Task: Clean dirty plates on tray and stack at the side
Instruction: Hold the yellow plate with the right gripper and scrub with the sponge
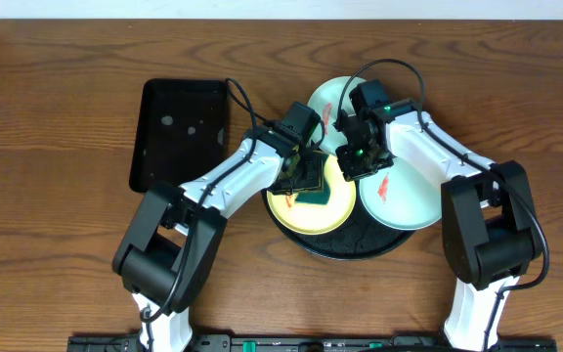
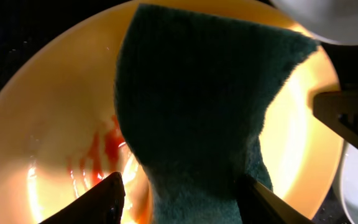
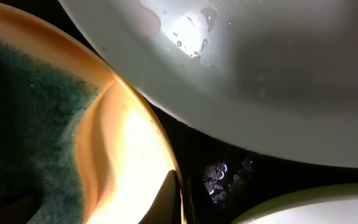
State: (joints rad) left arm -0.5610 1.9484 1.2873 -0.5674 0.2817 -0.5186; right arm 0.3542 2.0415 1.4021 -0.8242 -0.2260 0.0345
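Note:
The pale yellow plate (image 1: 301,217) lies on the front left of the round black tray (image 1: 360,246), with red-orange smears (image 2: 104,149). My left gripper (image 1: 306,176) is part open over a dark green sponge (image 1: 314,193) that rests on this plate; the sponge (image 2: 197,106) sits between its fingers (image 2: 182,199). My right gripper (image 1: 357,166) pinches the yellow plate's right rim (image 3: 129,143), with one finger (image 3: 178,199) on the rim's inside. One mint-blue plate (image 1: 328,98) lies at the tray's back. Another (image 1: 404,196), with red smears, lies at its right.
A smaller rectangular black tray (image 1: 179,132) lies on the wooden table left of the round tray. Both arms reach in over the round tray and nearly meet above the yellow plate. Wet black tray floor (image 3: 229,168) shows between the plates.

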